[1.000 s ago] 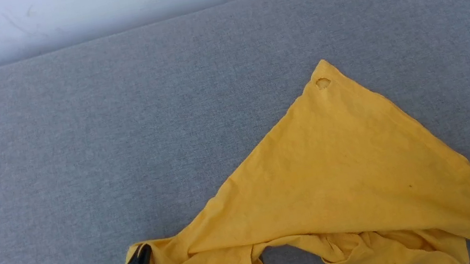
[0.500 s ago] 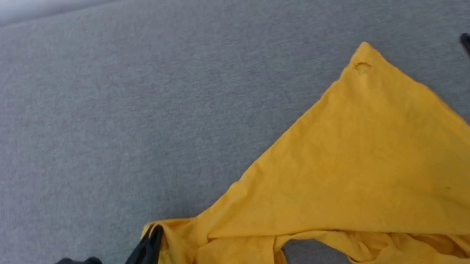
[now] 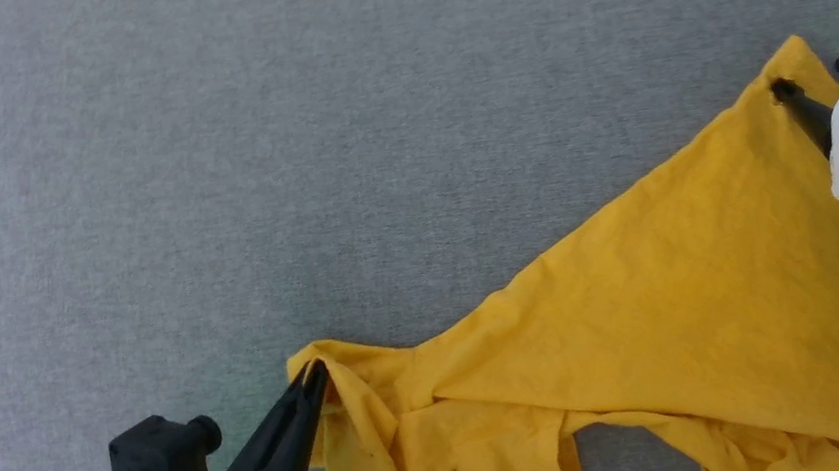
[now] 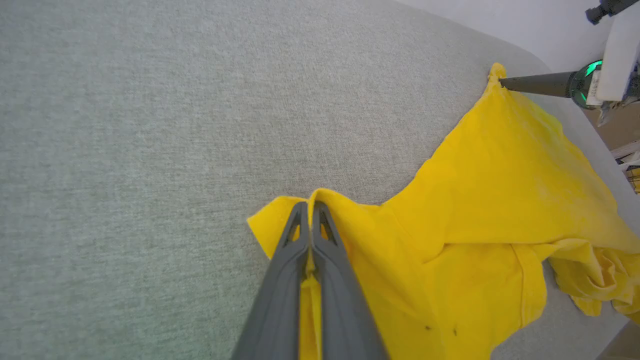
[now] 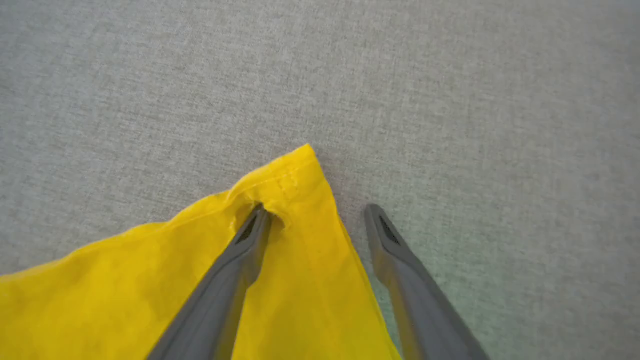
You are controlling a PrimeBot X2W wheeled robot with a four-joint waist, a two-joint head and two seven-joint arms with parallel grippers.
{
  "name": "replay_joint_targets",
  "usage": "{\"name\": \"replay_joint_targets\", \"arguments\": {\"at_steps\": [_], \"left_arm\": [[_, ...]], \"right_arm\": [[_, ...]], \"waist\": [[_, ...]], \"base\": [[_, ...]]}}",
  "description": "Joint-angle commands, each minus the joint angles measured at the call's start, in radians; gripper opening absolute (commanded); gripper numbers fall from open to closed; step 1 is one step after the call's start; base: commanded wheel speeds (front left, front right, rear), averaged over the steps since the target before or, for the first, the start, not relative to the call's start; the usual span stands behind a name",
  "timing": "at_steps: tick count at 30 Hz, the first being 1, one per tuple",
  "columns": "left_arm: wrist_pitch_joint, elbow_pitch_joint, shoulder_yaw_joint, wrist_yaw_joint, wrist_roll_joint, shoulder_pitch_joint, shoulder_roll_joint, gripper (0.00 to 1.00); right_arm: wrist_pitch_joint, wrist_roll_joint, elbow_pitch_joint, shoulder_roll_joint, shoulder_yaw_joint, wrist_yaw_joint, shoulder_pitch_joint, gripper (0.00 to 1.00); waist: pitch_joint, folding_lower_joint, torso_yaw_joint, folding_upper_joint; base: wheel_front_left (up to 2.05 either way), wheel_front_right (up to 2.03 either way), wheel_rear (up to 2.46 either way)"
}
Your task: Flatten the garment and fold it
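- Left hand [image 3: 312, 372], fingers pressed together, pinches the near-left corner of the garment [image 3: 697, 290].
- The yellow garment lies rumpled on the grey surface [image 3: 279, 122], narrowing to a far point.
- Right hand [image 5: 315, 210] stands spread there; its wrist view shows one finger on the hem and the other on bare surface.

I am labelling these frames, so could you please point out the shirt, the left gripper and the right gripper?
shirt [image 3: 697, 290], head view, middle of the flat yellow panel.
left gripper [image 4: 310, 207], left wrist view, between its closed fingertips.
right gripper [image 5: 316, 210], right wrist view, between its spread fingertips.
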Motion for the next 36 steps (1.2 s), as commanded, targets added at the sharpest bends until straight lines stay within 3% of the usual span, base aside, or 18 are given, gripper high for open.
{"name": "replay_joint_targets", "arguments": {"at_steps": [1,4,5,7,15,19,22,29,36], "left_arm": [[0.003,0.006,-0.003,-0.009,0.007,-0.020,-0.005,0.00],[0.004,0.018,-0.009,-0.016,0.005,-0.029,-0.011,0.00],[0.004,0.021,-0.010,-0.017,0.004,-0.031,-0.013,0.00],[0.004,0.028,-0.014,-0.020,0.003,-0.033,-0.017,0.00],[-0.006,0.049,-0.011,-0.025,0.013,-0.039,-0.005,0.00],[-0.061,0.078,0.016,-0.018,0.068,-0.085,0.000,0.00],[-0.127,0.126,0.041,-0.017,0.087,-0.130,-0.030,0.00],[-0.184,0.296,0.076,-0.063,0.107,-0.298,-0.059,0.00],[-0.126,0.393,0.105,-0.127,0.114,-0.564,-0.050,0.00]], "right_arm": [[0.007,-0.003,0.014,-0.009,0.010,-0.001,-0.014,1.00],[0.022,0.006,0.045,-0.023,0.030,-0.001,-0.016,1.00],[0.029,0.007,0.054,-0.027,0.036,-0.001,-0.016,0.46],[0.047,0.011,0.071,-0.033,0.046,-0.001,-0.014,0.00],[0.026,0.009,0.050,-0.029,0.002,-0.001,-0.012,0.00],[-0.031,0.016,0.023,0.003,-0.040,-0.001,-0.005,0.00],[-0.075,0.023,0.000,0.035,-0.068,-0.001,0.003,0.00],[-0.163,0.018,-0.031,0.101,-0.108,-0.001,-0.034,0.00],[-0.235,0.004,-0.034,0.128,-0.112,-0.001,-0.157,0.00]], "waist": [[0.033,-0.0002,0.039,0.0000],[0.031,-0.0002,0.051,0.0000],[0.029,-0.0002,0.054,0.0000],[0.023,-0.0002,0.059,0.0000],[-0.036,-0.0002,0.043,0.0000],[-0.093,-0.0002,0.015,0.0000],[-0.144,-0.0002,-0.012,0.0000],[-0.255,-0.0002,-0.085,0.0000],[-0.328,-0.0002,-0.141,0.0000]], "base": [[0.00,0.00,0.00],[0.00,0.00,0.00],[0.00,0.00,0.00],[0.00,0.00,0.00],[0.00,0.00,0.00],[0.00,0.00,0.00],[0.00,0.00,0.00],[0.00,0.00,0.00],[0.00,0.00,0.00]]}}
